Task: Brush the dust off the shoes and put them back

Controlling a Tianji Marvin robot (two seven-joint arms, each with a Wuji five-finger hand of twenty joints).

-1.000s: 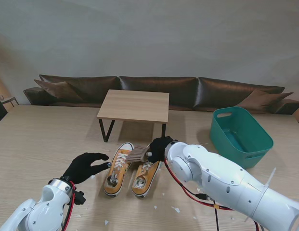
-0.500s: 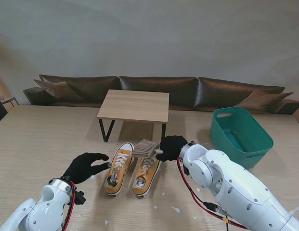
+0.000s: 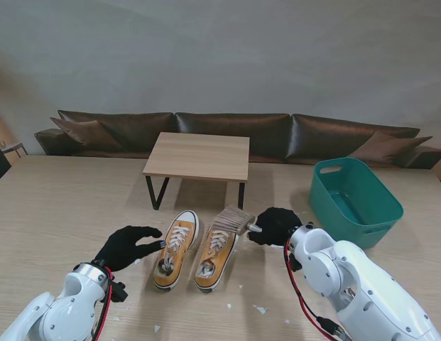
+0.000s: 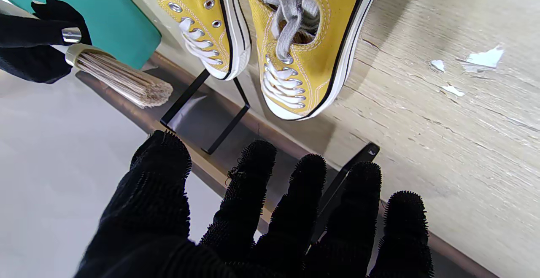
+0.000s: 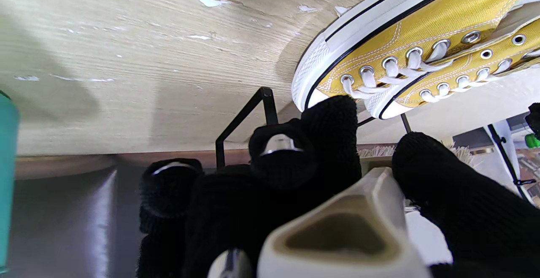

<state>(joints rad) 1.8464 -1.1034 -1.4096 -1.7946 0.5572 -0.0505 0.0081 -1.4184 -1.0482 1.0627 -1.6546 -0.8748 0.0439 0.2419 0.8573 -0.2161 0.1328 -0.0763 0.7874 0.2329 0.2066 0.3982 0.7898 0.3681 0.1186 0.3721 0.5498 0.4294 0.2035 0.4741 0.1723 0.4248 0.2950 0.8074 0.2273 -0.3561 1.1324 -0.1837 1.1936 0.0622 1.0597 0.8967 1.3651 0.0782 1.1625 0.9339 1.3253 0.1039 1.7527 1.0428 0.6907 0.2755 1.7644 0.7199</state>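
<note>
Two yellow canvas sneakers stand side by side on the table, the left shoe and the right shoe, toes pointing away from me. My right hand is shut on a brush, with the pale bristles raised just off the right shoe's toe, toward my right. My left hand hovers open, fingers spread, beside the left shoe without touching it.
A small wooden side table with black legs stands beyond the shoes. A teal plastic basin sits at the far right. White paper scraps lie on the table around the shoes. A brown sofa lines the back wall.
My right hand has drawn the brush rightward, from over the gap between the shoes to past the right shoe's toe. The left hand and both shoes have stayed put.
</note>
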